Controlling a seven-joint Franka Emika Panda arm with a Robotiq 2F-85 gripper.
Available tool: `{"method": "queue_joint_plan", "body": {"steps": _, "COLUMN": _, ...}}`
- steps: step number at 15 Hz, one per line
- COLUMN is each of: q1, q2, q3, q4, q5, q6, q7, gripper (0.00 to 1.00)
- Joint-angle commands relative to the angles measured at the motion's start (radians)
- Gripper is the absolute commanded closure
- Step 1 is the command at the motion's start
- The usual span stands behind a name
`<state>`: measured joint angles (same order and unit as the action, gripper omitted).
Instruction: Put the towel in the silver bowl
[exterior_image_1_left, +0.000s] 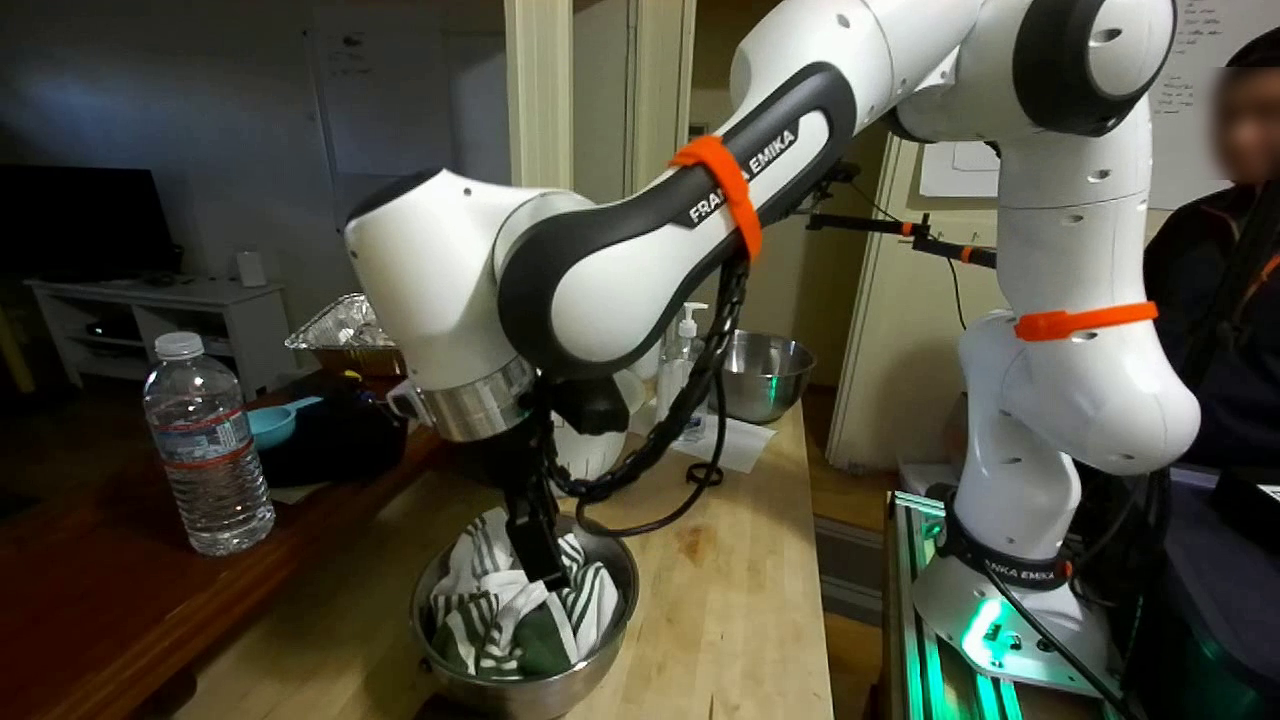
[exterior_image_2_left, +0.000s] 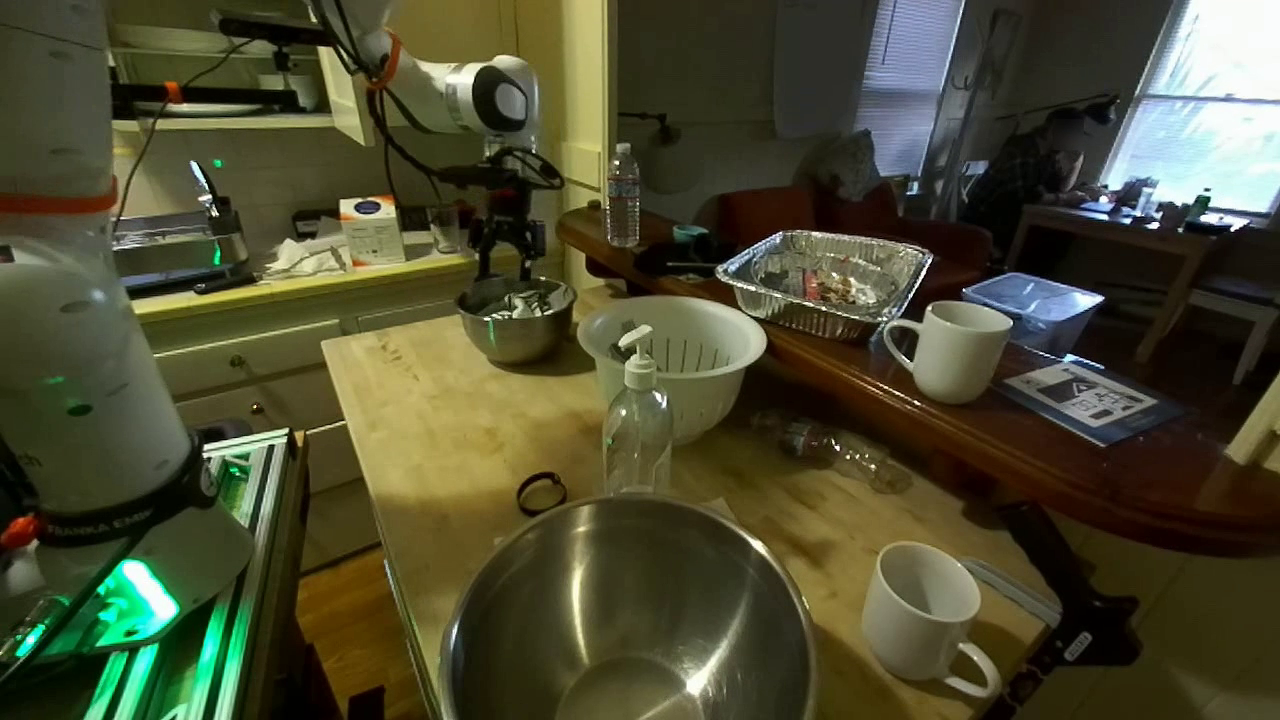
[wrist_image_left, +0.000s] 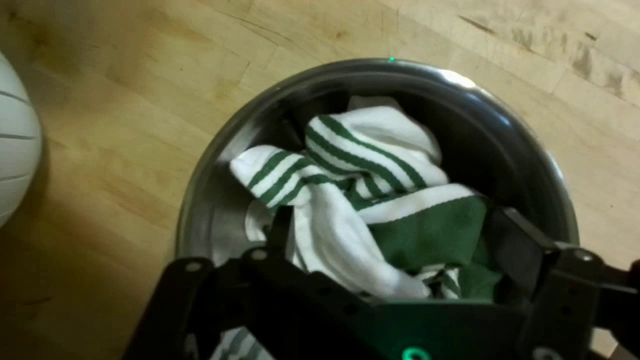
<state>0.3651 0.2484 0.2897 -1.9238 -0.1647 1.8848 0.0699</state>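
The green-and-white striped towel (wrist_image_left: 425, 235) lies crumpled in a smaller silver bowl (wrist_image_left: 217, 220). The towel also shows in both exterior views (exterior_image_1_left: 545, 640) (exterior_image_2_left: 525, 303), inside that bowl (exterior_image_1_left: 622, 610) (exterior_image_2_left: 520, 340). My gripper (wrist_image_left: 400, 235) is open, with its fingers wide apart over the towel. In both exterior views the gripper (exterior_image_1_left: 548, 578) (exterior_image_2_left: 505, 268) points down at the bowl's opening. I cannot tell whether the fingertips touch the towel. A larger silver bowl (exterior_image_2_left: 630, 610) stands at the other end of the table and is empty; it also shows in an exterior view (exterior_image_1_left: 765, 375).
A white colander (exterior_image_2_left: 690, 360) stands beside the smaller bowl, with a pump bottle (exterior_image_2_left: 638, 435) near it. A white mug (exterior_image_2_left: 920, 610) and a lying plastic bottle (exterior_image_2_left: 840, 455) are on the table. The raised wooden counter holds a water bottle (exterior_image_1_left: 208, 450) and a foil tray (exterior_image_2_left: 825, 280).
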Motion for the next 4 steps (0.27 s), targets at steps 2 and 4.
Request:
{"method": "queue_joint_plan", "body": {"steps": 2, "q1": 0.005, "q2": -0.138, "q3": -0.011, "q4": -0.084, "q5": -0.087, "q6": 0.078, "q7": 0.133, "gripper": 0.0}}
{"method": "queue_joint_plan", "body": {"steps": 4, "q1": -0.004, "q2": -0.097, "q3": -0.001, "q4": -0.025, "q5": -0.066, "q6": 0.031, "q7": 0.095, "gripper": 0.0}}
